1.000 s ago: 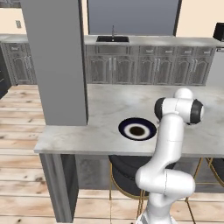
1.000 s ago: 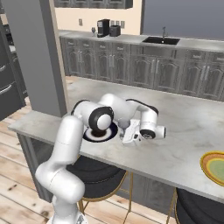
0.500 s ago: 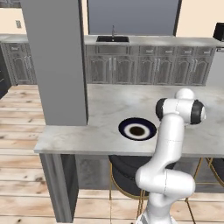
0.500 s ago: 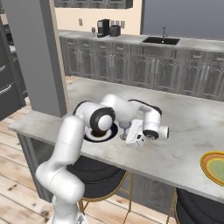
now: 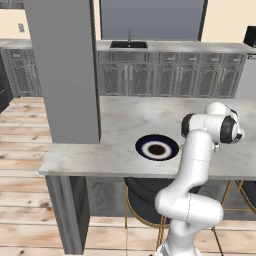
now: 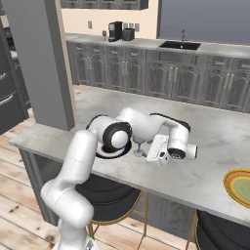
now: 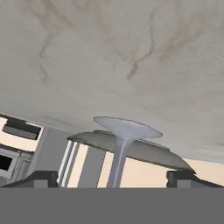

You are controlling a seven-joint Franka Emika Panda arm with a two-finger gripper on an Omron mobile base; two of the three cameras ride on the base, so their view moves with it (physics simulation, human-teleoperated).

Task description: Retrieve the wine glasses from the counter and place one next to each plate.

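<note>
Gripper [image 7: 112,177] is spread wide, wine glass [image 6: 139,148] standing free between its fingertips [image 7: 42,177], beside the navy plate [image 5: 156,149]. Yellow plate [image 6: 239,187] sits off at 3 o'clock, grey pillar [image 6: 38,63] at 10, sink [image 6: 180,45] far back.

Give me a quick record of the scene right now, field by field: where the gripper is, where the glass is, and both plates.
gripper: open, fingertips apart on either side of the stem
wine glass: standing on the island top, beside the navy plate
navy plate: on the island near the front edge
yellow-orange plate: at the island's far right edge
second wine glass: small, on the back counter by the coffee machine
held: nothing
</note>
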